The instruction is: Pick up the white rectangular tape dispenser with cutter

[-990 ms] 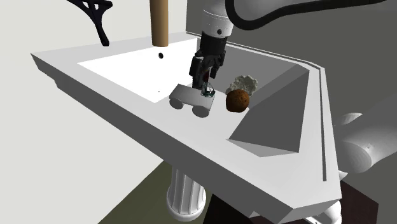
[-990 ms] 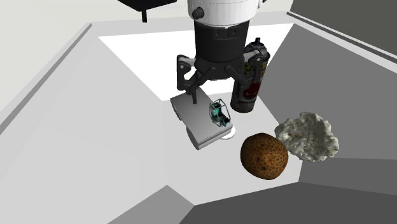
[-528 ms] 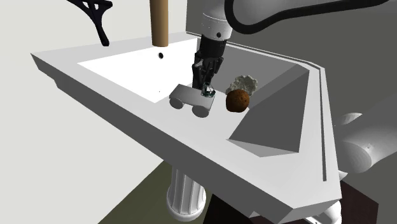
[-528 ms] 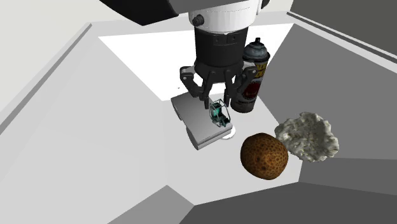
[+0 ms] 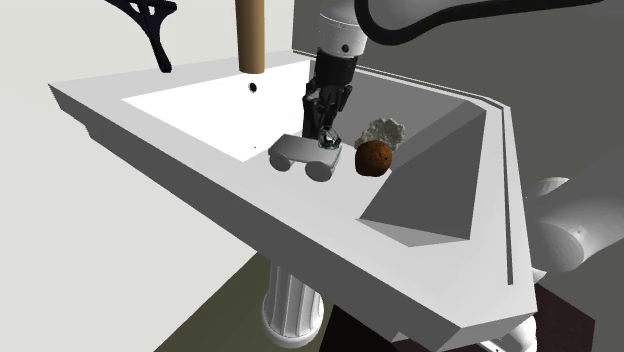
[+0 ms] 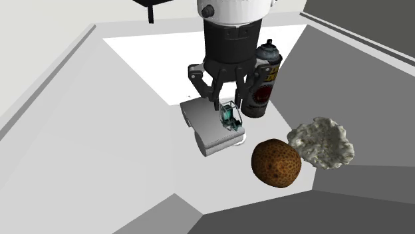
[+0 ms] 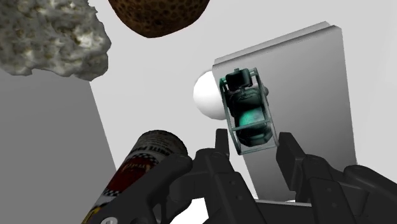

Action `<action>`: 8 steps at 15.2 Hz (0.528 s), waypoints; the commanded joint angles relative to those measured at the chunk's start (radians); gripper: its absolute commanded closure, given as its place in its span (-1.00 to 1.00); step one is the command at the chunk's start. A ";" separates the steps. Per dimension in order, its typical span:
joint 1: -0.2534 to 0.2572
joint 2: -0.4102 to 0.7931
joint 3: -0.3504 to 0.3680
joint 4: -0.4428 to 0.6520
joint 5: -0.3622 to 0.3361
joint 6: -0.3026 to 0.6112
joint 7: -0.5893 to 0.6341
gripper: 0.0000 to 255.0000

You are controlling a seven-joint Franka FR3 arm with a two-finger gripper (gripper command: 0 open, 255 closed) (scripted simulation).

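The tape dispenser (image 5: pixel 298 152) (image 6: pixel 207 127) (image 7: pixel 305 95) is a pale grey rectangular block with round ends and a teal caged cutter on top. It sits in a white basin (image 5: pixel 180 100) near the middle. My black gripper (image 5: pixel 322 134) (image 6: pixel 225 106) (image 7: pixel 253 147) comes straight down on it. Its fingers (image 7: pixel 287 149) clasp the teal cutter part from both sides. The block looks slightly raised off the basin floor.
A dark spray can (image 6: pixel 263 83) (image 7: pixel 143 168) stands right behind the gripper. A brown rough ball (image 5: pixel 374 158) (image 6: pixel 275 163) and a pale lumpy rock (image 5: pixel 383 129) (image 6: pixel 324 142) lie beside the dispenser. Sloped grey walls (image 5: pixel 430 200) close in that side. A brown post (image 5: pixel 250 35) rises at the back.
The fingers, wide apart a second ago, have closed onto the dispenser's cutter. The dispenser has shifted slightly upward with the gripper.
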 commanded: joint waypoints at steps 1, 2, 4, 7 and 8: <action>-0.001 0.001 -0.001 0.027 -0.001 -0.026 0.000 1.00; -0.001 0.001 -0.002 0.040 -0.001 -0.039 -0.001 1.00; -0.002 0.002 -0.004 0.068 -0.003 -0.066 -0.002 1.00; -0.004 0.005 -0.007 0.110 -0.005 -0.106 -0.004 1.00; -0.005 0.006 -0.007 0.125 -0.005 -0.119 -0.004 1.00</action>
